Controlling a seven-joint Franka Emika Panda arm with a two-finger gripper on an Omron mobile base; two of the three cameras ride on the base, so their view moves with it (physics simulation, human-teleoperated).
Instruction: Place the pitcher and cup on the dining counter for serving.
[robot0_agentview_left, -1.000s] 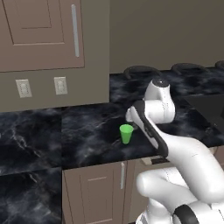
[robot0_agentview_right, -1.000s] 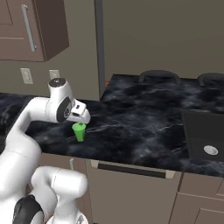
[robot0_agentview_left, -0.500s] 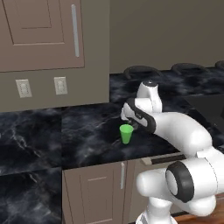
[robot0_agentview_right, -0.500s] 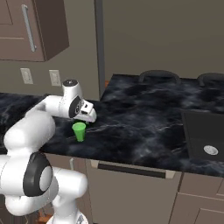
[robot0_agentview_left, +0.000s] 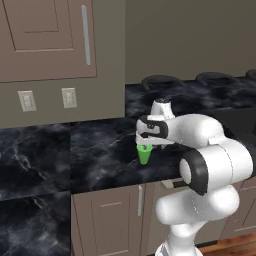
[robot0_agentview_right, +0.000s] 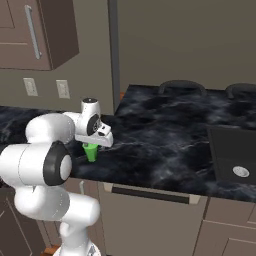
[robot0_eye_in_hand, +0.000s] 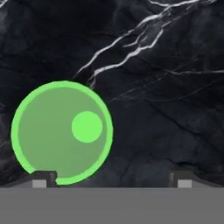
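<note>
The cup (robot0_agentview_left: 145, 154) stands upright on the black marble bench (robot0_agentview_left: 95, 150), a little right of the centre in the left base view and at the left of the right base view (robot0_agentview_right: 91, 152). The tool (robot0_agentview_left: 146, 145) hangs just above its rim, pointing down.

In the hand view the cup (robot0_eye_in_hand: 61, 131) lies in the lower left. The two finger tips (robot0_eye_in_hand: 43, 177) stand wide apart and hold nothing. One tip is over the near rim of the cup, so the cup is not centred between them.

I judge that the step in hand is grasping the cup. To do it well, the tool should first shift sideways until the rim sits midway between the tips, then descend and close gently, because a light plastic cup can tip easily.
</note>
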